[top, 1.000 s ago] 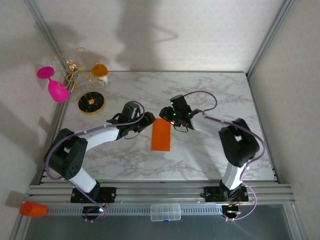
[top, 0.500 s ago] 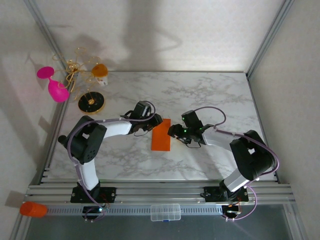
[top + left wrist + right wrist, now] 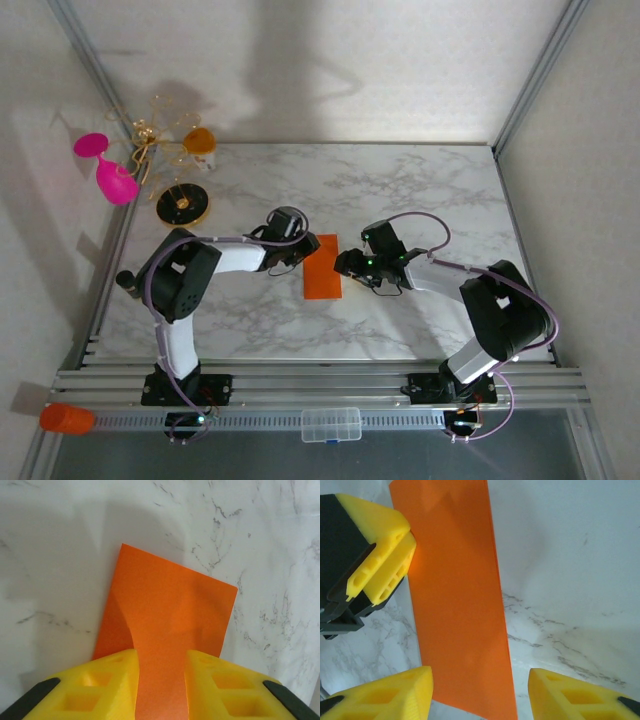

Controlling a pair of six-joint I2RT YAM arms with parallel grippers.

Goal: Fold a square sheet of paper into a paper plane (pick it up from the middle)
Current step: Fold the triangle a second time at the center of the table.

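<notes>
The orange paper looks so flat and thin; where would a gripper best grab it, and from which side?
Probably a long edge, coming in low from the side. The orange paper lies flat on the marble table as a thin rectangle, so nothing stands up to pinch from above. The left gripper sits at its left edge, jaws slightly apart.

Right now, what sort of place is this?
Probably a lab robot test cell: marble-pattern tabletop, aluminium rail frame along the near edge, plain white enclosure walls.
</notes>
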